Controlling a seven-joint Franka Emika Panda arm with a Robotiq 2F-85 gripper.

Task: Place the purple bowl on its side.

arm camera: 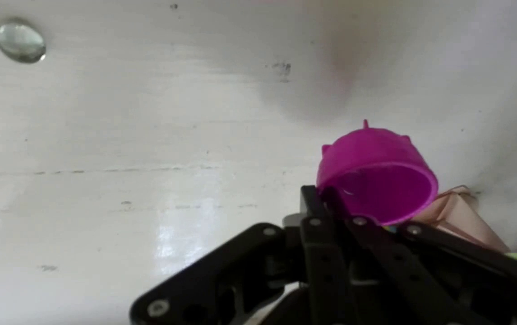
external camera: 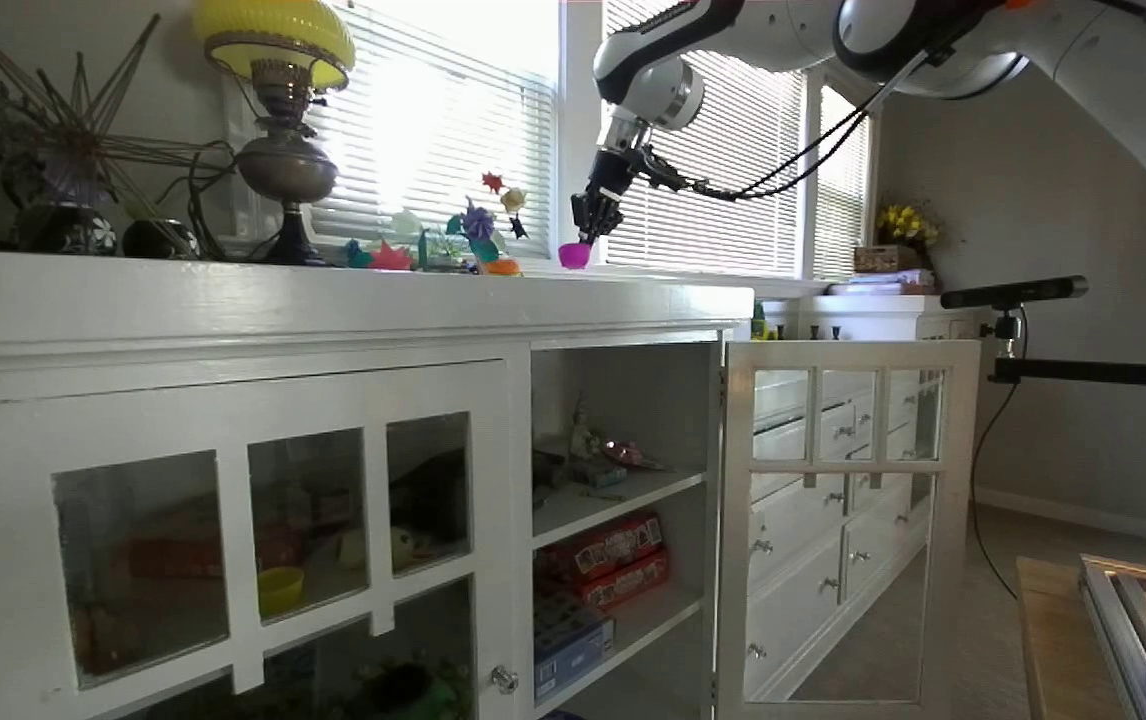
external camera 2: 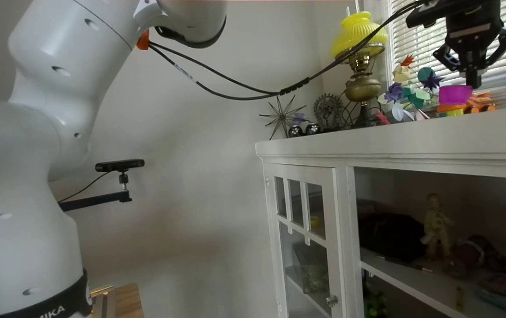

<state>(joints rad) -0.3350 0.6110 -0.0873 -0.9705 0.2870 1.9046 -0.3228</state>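
Note:
The purple bowl is small and magenta with little spikes on its underside. It shows in both exterior views (external camera: pixel 574 257) (external camera 2: pixel 455 95) and in the wrist view (arm camera: pixel 371 151). It is roughly upright, its opening turned toward the wrist camera. My gripper, in both exterior views (external camera: pixel 586 238) (external camera 2: pixel 473 81) and the wrist view (arm camera: pixel 323 195), points down and is shut on the bowl's rim, one finger inside and one outside. The bowl seems to hang a little above the white cabinet top (external camera: pixel 333 300); the gap beneath it is hard to judge.
An orange toy (external camera 2: pixel 478 104) and paper flowers (external camera 2: pixel 405 95) stand near the bowl. A yellow-shaded lamp (external camera: pixel 285 170) is farther along the top. A clear glass pebble (arm camera: pixel 20 42) lies on the surface. Window blinds (external camera: pixel 703 170) are behind. A cabinet door (external camera: pixel 848 465) stands open below.

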